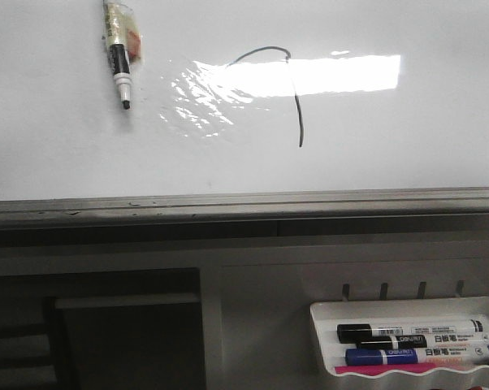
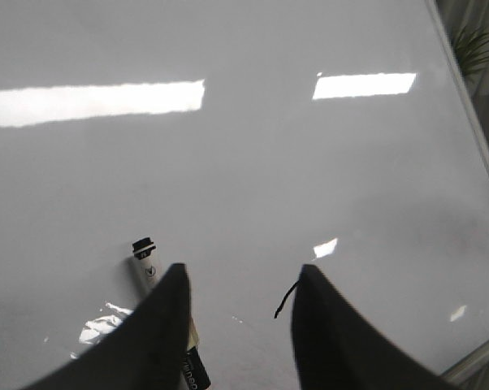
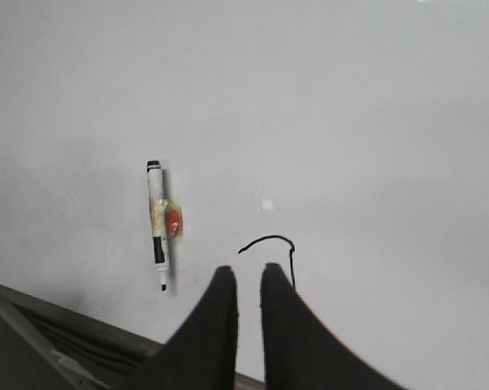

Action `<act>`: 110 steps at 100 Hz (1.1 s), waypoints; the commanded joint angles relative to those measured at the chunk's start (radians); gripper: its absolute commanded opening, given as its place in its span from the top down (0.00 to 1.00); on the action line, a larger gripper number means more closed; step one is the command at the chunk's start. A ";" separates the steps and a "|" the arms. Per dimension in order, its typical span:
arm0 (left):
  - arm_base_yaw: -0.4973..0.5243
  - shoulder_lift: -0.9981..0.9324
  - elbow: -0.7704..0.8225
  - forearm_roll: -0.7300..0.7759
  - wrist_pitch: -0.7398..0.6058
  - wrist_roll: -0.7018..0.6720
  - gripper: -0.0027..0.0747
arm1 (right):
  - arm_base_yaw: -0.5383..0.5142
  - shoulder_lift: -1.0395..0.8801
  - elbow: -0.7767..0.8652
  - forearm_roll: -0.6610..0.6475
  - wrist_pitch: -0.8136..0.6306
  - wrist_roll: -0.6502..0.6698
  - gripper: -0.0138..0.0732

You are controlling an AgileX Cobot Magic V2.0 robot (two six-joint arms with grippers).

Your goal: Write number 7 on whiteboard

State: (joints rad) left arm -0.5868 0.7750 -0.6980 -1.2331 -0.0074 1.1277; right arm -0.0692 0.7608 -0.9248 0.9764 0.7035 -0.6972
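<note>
One thin black marker-drawn number 7 (image 1: 296,97) stands on the glossy white whiteboard (image 1: 58,146). Both arms' fingers are released and empty. Nearby the light, stiff, slippery black-tipped marker (image 1: 119,49) is best gripped mid-barrel.

White glossy whiteboard (image 1: 49,146) with a thin black number 7 (image 1: 296,97) at upper middle. Upper left, a white-and-black marker (image 1: 119,57) with yellowish tape. Lower right, a white tray (image 1: 326,313) holds black and blue markers (image 1: 407,345).
</note>
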 commanded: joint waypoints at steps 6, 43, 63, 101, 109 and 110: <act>0.001 -0.102 0.036 0.029 0.035 -0.005 0.99 | -0.007 -0.065 0.053 0.112 -0.147 -0.186 0.91; -0.001 -0.402 0.327 0.028 -0.084 -0.005 0.99 | -0.007 -0.467 0.525 0.291 -0.313 -0.459 0.91; -0.001 -0.588 0.425 -0.005 -0.148 -0.007 0.99 | -0.007 -0.611 0.667 0.289 -0.355 -0.459 0.91; -0.001 -0.637 0.451 -0.058 -0.189 -0.007 0.99 | -0.007 -0.622 0.703 0.291 -0.357 -0.457 0.91; -0.001 -0.637 0.451 -0.060 -0.189 -0.007 0.99 | -0.007 -0.622 0.703 0.291 -0.357 -0.457 0.91; -0.001 -0.637 0.451 -0.060 -0.189 -0.007 0.99 | -0.007 -0.622 0.703 0.291 -0.357 -0.457 0.91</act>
State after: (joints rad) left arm -0.5868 0.1294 -0.2195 -1.2914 -0.1760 1.1277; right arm -0.0692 0.1284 -0.1980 1.2365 0.3799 -1.1415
